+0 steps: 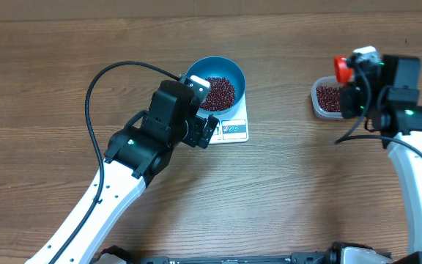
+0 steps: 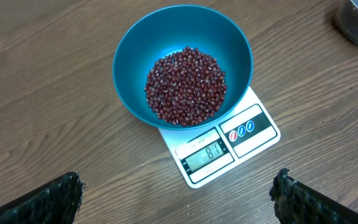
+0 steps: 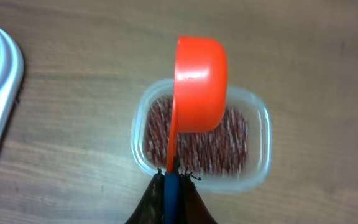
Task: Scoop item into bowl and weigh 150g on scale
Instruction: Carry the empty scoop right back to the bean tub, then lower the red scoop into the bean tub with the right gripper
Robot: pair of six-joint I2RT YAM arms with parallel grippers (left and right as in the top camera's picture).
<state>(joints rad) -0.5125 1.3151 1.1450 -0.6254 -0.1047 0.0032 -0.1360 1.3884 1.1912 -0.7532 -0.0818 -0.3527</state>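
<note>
the left arm stretched in from the lower left, its left claw (image 2: pixel 177 180) spread wide and empty above the desk (image 2: pixel 42 93), just before the scale (image 2: pixel 253 134). the right claw (image 3: pixel 173 180) was clenched on an orange scoop (image 3: pixel 199 84) by its handle, over a clear tub (image 3: pixel 261 124) of red beans (image 3: pixel 216 149). the blue bowl (image 2: pixel 135 62) on the scale held more; the display (image 2: pixel 209 152) read 81

Looks like a robot test bench, a lab set-up stocked with kitchen goods. The small flat white kitchen scale (image 2: pixel 247 134) sits on a bare wood-grain table (image 1: pixel 284 191), with a round deep blue bowl (image 2: pixel 135 68) of small dark red-brown beans (image 2: pixel 185 84) on top of it. Left of the scale, a white robot arm (image 1: pixel 116 183) trails a black cable (image 1: pixel 127 64). Well to its right, a second white arm (image 1: pixel 416 169) stands by a clear plastic tub (image 3: pixel 263 124) and an orange plastic scoop (image 3: pixel 201 81).
</note>
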